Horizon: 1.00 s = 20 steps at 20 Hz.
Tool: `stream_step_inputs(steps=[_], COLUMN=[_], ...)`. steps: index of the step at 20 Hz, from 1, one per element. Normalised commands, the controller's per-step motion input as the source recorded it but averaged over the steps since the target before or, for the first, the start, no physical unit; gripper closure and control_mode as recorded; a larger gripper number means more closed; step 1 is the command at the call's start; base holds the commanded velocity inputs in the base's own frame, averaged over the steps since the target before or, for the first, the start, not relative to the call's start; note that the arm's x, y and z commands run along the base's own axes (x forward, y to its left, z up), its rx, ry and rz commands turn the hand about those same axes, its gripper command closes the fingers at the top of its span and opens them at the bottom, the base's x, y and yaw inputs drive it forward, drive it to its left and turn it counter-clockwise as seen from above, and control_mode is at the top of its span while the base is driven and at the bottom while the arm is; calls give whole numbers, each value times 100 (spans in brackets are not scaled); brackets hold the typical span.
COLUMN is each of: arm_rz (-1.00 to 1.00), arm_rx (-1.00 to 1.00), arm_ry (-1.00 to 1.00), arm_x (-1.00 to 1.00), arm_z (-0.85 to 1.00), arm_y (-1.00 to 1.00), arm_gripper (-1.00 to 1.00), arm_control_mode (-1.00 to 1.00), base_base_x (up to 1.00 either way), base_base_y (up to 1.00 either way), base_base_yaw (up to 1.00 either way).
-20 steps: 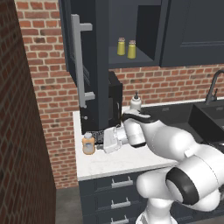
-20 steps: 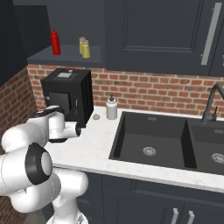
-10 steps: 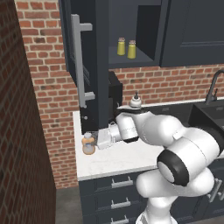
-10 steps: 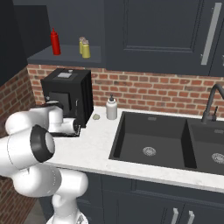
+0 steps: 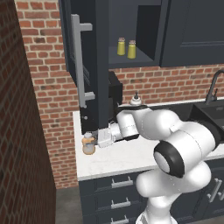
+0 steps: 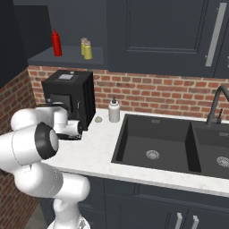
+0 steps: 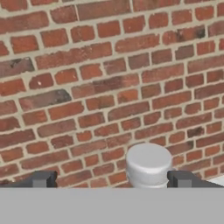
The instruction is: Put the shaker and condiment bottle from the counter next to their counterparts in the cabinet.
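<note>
White arm has moved only slightly over the last second, closing on the condiment bottle [image 5: 89, 144] at left centre of the left base view; judged the approach to the first pick. Fingers [image 7: 43, 179] apart. Bottle's whitish cap sits between them in the hand view, nearer the right one, not yet gripped.

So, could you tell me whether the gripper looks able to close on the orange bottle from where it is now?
Probably yes. The gripper is open, its fingertips stand either side of the orange bottle cap, and nothing else lies between them.
</note>
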Motion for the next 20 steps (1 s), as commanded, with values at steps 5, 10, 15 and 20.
stream_step_inputs(steps=[5,10,15,20], arm_rz=[0,1,1,1], arm_rx=[1,0,0,0], arm_ry=[-2,-7,-6,-8], arm_x=[5,18,7,4], arm_z=[0,0,0,0], arm_y=[0,0,0,0], arm_gripper=[-100,-100,-100,-100], arm_control_mode=[-100,-100,-100,-100], base_base_x=[0,0,0,0], base_base_y=[0,0,0,0], base_base_yaw=[0,0,0,0])
